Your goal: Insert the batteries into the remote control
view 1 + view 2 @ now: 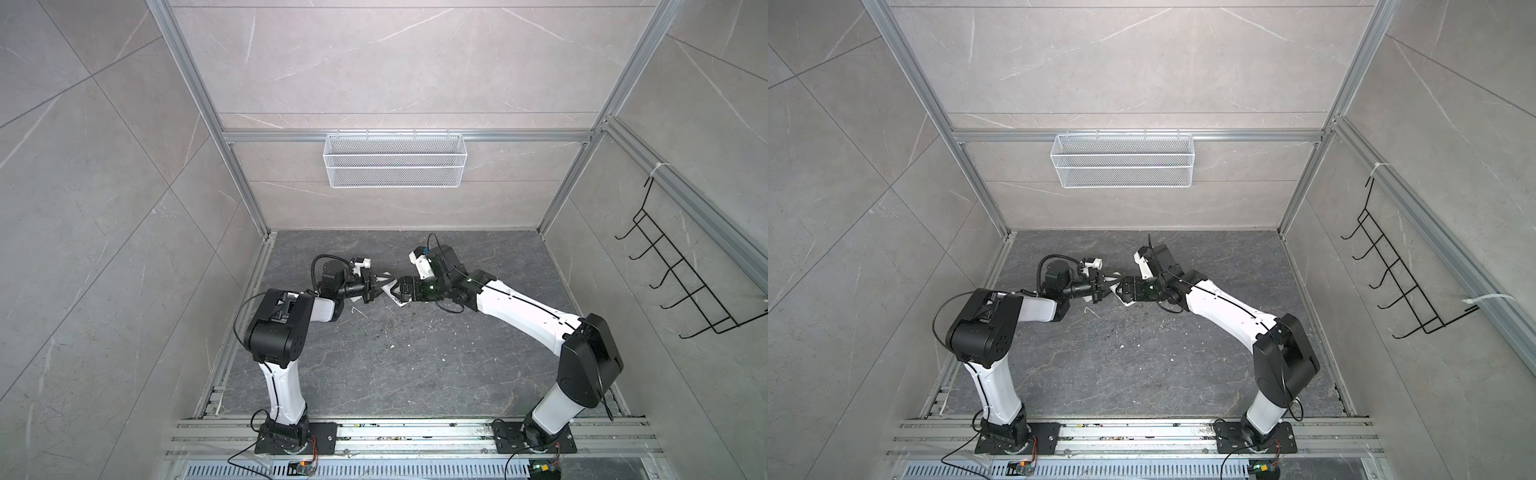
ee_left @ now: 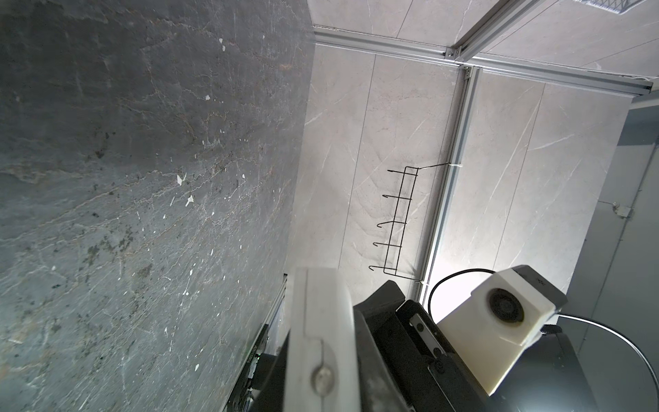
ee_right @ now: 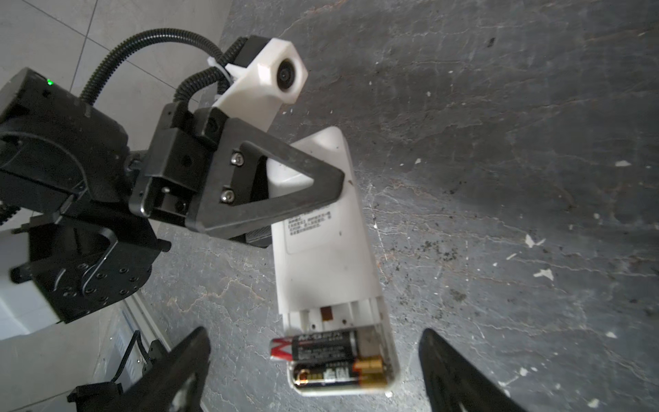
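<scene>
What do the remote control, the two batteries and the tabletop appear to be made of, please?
The remote control: seemingly white plastic, smooth with a slight sheen, with moulded ribs at its open bay. The batteries: probably metal cells in glossy printed wrap, black with red and gold bands. The tabletop: dark grey stone or a stone-look sheet, matt and veined; I cannot tell which.
</scene>
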You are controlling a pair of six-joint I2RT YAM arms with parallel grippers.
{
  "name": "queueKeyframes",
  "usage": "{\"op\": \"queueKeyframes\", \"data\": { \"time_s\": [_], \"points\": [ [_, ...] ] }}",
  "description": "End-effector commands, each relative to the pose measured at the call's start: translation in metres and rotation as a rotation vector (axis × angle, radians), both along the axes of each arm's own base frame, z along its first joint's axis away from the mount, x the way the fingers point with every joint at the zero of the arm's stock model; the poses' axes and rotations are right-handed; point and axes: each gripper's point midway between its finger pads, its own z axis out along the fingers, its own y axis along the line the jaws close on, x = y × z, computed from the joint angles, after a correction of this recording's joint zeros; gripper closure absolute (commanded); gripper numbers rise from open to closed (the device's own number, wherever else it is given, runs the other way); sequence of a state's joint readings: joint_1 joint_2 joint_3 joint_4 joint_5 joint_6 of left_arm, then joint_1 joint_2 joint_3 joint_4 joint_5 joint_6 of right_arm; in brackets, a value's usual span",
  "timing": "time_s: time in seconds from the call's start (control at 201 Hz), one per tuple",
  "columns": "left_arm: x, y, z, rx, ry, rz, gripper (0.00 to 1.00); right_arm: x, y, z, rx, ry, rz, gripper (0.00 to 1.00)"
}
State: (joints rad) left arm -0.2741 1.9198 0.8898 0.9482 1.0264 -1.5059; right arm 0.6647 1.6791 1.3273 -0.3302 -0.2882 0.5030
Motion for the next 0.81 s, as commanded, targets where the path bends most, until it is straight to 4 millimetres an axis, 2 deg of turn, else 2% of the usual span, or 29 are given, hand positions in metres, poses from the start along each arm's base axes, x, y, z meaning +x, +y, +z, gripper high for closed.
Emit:
{"op": "queueKeyframes", "data": {
  "time_s": [0.0, 0.169, 0.428, 0.802],
  "points": [
    [-0.0005, 0.0013, 0.0288, -0.059, -0.075, -0.021, 1.00, -0.0025, 0.0037, 0.0004, 0.000, -0.029, 0.032, 0.09],
    [0.0037, 0.0006, 0.0353, -0.124, -0.061, -0.015, 1.00, -0.0028, 0.0029, -0.0037, -0.013, -0.027, 0.038, 0.09],
    [0.0041, 0.0009, 0.0277, -0.111, -0.047, -0.006, 1.00, 0.0004, 0.0050, 0.0032, -0.002, -0.037, 0.034, 0.11],
    [0.0051, 0.0004, 0.0312, -0.107, -0.043, -0.010, 1.00, 0.0024, 0.0068, 0.0049, -0.006, -0.040, 0.036, 0.25]
  ]
}}
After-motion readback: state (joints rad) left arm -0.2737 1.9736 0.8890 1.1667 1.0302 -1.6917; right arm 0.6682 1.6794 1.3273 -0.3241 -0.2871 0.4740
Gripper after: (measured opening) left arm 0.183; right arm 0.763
